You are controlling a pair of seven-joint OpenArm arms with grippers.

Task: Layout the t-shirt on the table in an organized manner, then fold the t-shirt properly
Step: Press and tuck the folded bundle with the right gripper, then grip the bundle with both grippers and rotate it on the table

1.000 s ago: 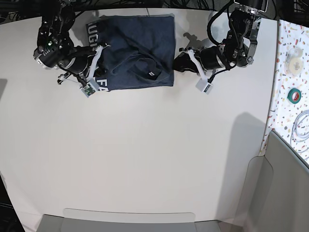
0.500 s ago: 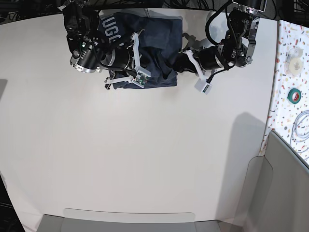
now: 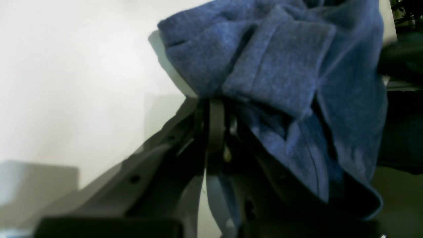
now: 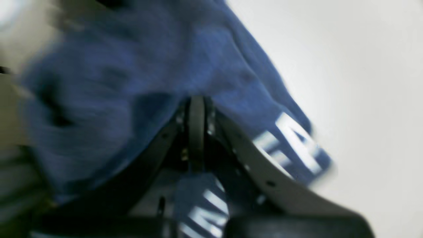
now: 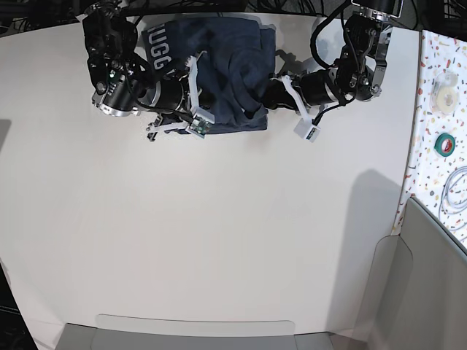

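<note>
The left gripper (image 3: 214, 109) is closed on a fold of the t-shirt (image 5: 233, 65); the right gripper (image 4: 196, 109) is closed on the edge with white lettering. The t-shirt is bunched at the far edge of the table (image 5: 219, 233). The cloth is judged soft, light and limp, so it is best taken at hems or corners.
</note>
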